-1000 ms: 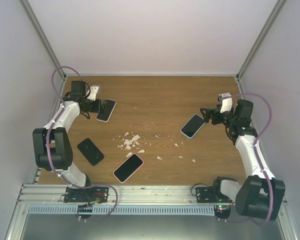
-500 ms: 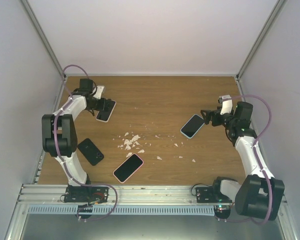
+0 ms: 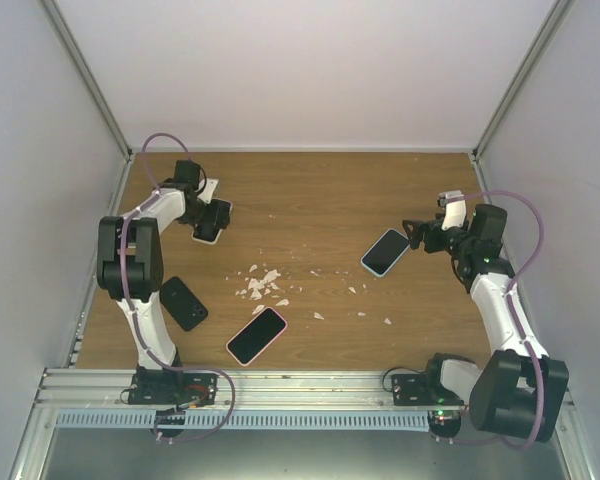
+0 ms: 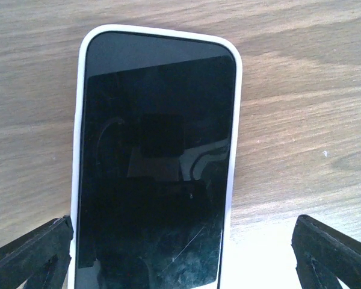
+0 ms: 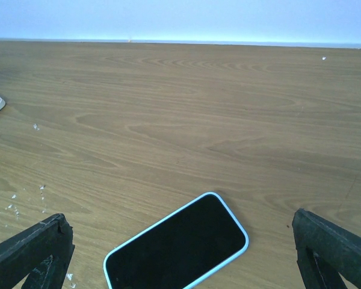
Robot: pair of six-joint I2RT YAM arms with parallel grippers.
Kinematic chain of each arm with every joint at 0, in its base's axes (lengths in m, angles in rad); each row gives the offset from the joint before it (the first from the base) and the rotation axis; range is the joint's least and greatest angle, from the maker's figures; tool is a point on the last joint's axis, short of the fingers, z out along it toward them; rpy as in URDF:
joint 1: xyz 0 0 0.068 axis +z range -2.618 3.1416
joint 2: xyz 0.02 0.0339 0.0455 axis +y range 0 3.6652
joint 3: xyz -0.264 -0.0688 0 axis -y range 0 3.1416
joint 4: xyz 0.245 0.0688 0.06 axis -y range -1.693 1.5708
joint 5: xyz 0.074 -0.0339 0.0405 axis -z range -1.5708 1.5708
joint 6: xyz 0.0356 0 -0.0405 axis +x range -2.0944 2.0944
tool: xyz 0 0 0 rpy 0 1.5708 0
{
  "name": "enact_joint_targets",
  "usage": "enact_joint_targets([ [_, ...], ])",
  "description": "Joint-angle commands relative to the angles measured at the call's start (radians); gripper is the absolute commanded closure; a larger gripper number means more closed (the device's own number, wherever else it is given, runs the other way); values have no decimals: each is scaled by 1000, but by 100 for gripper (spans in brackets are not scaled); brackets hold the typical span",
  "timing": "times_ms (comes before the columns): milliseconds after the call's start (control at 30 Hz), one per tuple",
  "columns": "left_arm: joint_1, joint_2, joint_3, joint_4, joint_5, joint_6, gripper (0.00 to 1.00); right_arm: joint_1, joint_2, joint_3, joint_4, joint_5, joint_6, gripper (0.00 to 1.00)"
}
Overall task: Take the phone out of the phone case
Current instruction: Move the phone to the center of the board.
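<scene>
**A:** Where are the phones?

**B:** All on the table (image 3: 320, 190). The white phone (image 4: 155, 162) lies at 10 o'clock, the blue phone (image 3: 385, 252) at 3, the pink phone (image 3: 256, 335) at 6 and the black phone (image 3: 182, 303) at 8. White scraps (image 3: 262, 283) litter the middle.

**A:** Is any of them out of its case?

**B:** Not the white one. It lies screen up with the case (image 4: 159, 32) ringing the glass. The blue one shows the same rim.

**A:** And the left gripper (image 3: 217, 214)?

**B:** It is released, with the jaws wide. It sits over the white phone's middle, one finger on each side. I cannot tell whether either finger touches the case.

**A:** The right gripper (image 3: 412, 232)?

**B:** Released as well, jaws spread, just off the blue phone's 2 o'clock end. It holds nothing, and the phone lies flat ahead of it.
</scene>
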Motion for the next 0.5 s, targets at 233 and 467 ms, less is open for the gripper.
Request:
enact_joint_targets([
  [233,-16,70,70,6,-64,-15,1,-11,-18,-15,22,-4,2,0],
  [467,-16,112,104,-10,-67,-18,1,-10,-19,-17,23,-4,0,1],
])
